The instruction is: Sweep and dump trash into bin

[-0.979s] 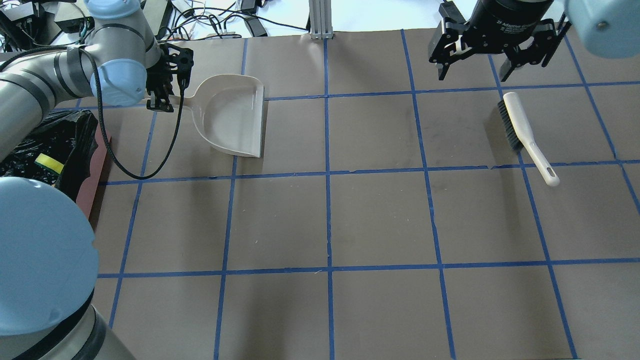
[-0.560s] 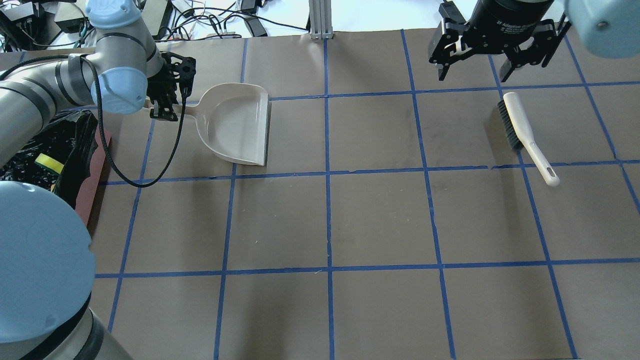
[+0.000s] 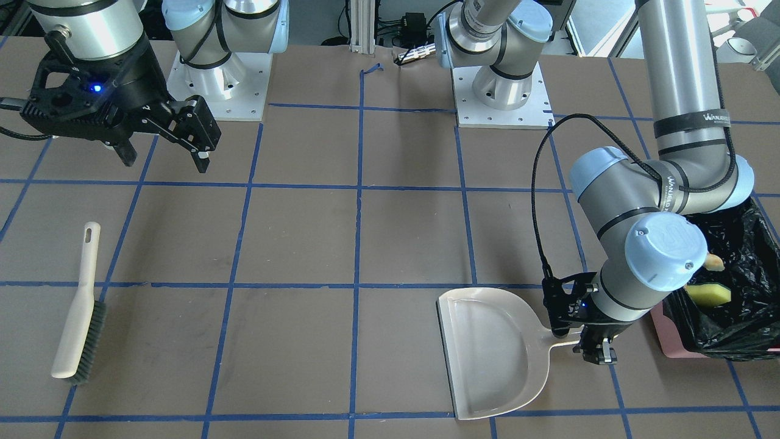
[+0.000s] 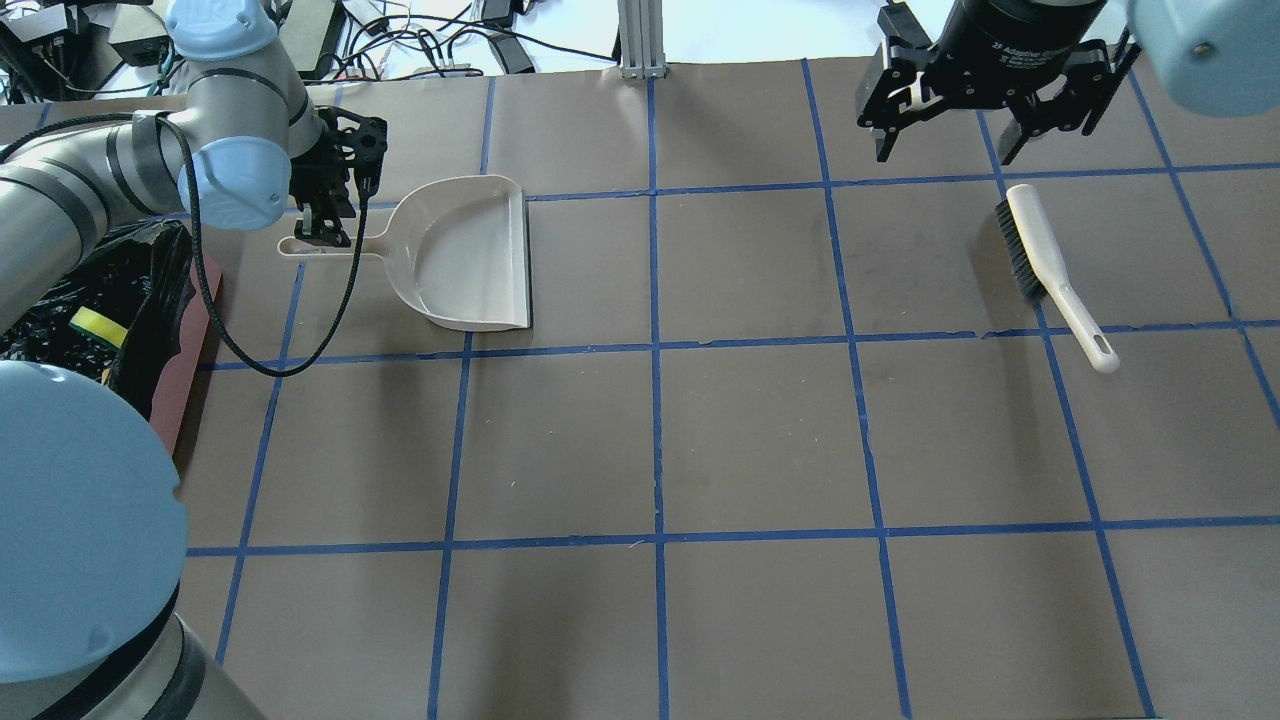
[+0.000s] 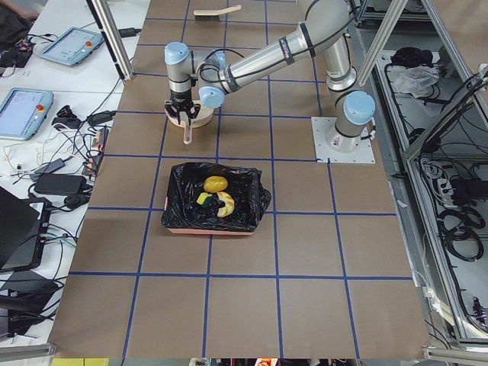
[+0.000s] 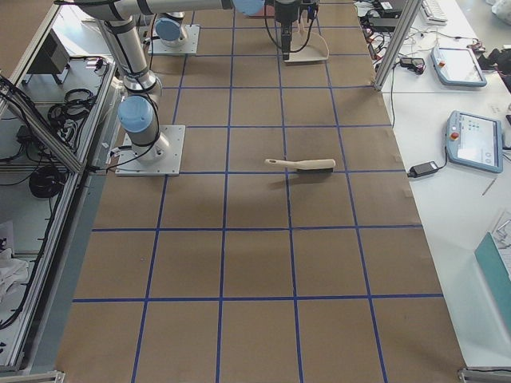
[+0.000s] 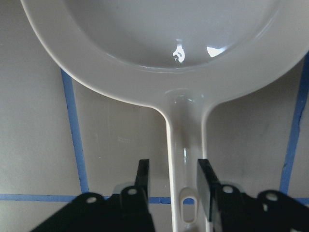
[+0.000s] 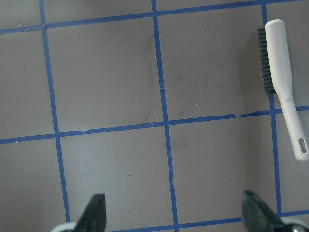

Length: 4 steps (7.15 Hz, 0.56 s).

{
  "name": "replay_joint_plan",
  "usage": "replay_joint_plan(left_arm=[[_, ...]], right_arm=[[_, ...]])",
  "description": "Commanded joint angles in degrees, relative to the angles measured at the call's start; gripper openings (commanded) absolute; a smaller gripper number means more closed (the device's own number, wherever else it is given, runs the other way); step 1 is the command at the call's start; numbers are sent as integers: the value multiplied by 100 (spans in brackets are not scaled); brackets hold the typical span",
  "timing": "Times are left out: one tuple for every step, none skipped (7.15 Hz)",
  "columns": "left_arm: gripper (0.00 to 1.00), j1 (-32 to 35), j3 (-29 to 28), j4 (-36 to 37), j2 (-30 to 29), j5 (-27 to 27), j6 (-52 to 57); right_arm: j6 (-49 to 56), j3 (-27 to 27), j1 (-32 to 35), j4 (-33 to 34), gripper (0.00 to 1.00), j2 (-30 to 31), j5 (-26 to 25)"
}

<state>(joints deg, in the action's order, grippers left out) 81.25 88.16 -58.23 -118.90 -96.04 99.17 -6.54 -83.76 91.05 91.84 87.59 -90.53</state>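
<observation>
Dustpan (image 4: 465,255) down flat — left gripper (image 4: 323,236) slack, jaws apart.

Beige dustpan (image 4: 462,262); pink bin (image 3: 667,344), black liner (image 3: 744,318); blue-gridded brown table (image 4: 760,440)

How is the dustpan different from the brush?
The dustpan is a wide scoop; the brush is long, thin, with dark bristles. The dustpan's handle sits between the left fingers; the brush lies alone. Both are cream, on the table, with a handle hole.
</observation>
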Motion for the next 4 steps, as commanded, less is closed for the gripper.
replay_joint_plan(left_arm=[[77,5,-53,48,7,-38,-21],[79,14,-106,83,33,-81,-29],[79,5,-237,75,129,-90,-38],[78,-13,-421,49,226,-82,-117]], right_arm=[[4,0,0,0,100,-5,0],[4,0,0,0,100,-5,0],[4,0,0,0,100,-5,0],[4,0,0,0,100,-5,-9]])
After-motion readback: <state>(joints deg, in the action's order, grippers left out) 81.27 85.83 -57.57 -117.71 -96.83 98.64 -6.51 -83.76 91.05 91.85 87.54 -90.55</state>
